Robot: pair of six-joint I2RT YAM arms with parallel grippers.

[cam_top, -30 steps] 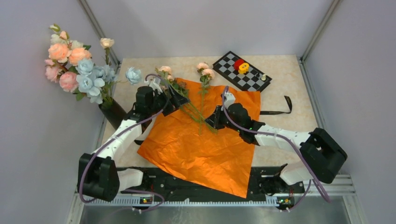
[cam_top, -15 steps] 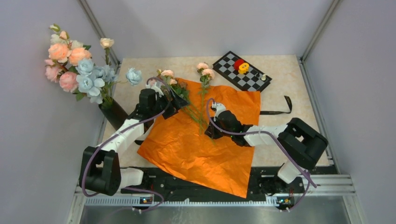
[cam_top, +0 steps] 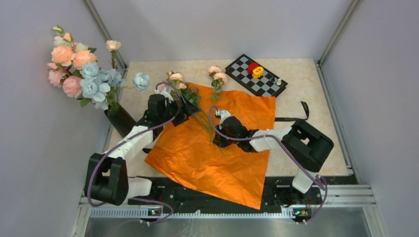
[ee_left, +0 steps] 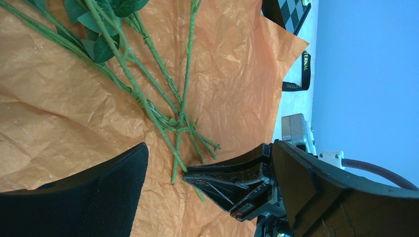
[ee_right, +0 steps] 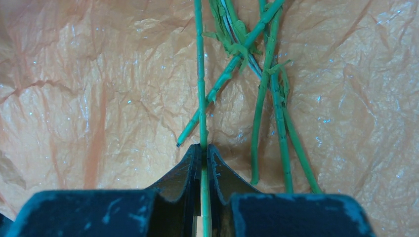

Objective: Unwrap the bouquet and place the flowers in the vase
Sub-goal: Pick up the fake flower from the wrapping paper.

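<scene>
The bouquet's orange paper (cam_top: 217,158) lies spread flat, with loose flowers' green stems (cam_top: 207,123) across its far part and pink blooms (cam_top: 216,72) past its far edge. My right gripper (ee_right: 203,148) is shut on the near end of one thin stem (ee_right: 200,89); it also shows in the top view (cam_top: 216,140). Other stems (ee_right: 276,113) lie just to its right. My left gripper (ee_left: 210,145) stands open above the stems (ee_left: 148,103) near the paper's far left corner (cam_top: 190,106). The black vase (cam_top: 120,120) at the left edge holds several pastel flowers (cam_top: 81,69).
A checkered board (cam_top: 256,75) with red and yellow pieces sits at the back right. The black ribbon (cam_top: 296,116) lies on the table right of the paper. The paper's near corner hangs over the table's near edge between the arm bases. Grey walls close in both sides.
My right gripper has moved down and nearer along the paper to the stem ends, and its arm has folded inward. The left arm shifted slightly and stays open.
</scene>
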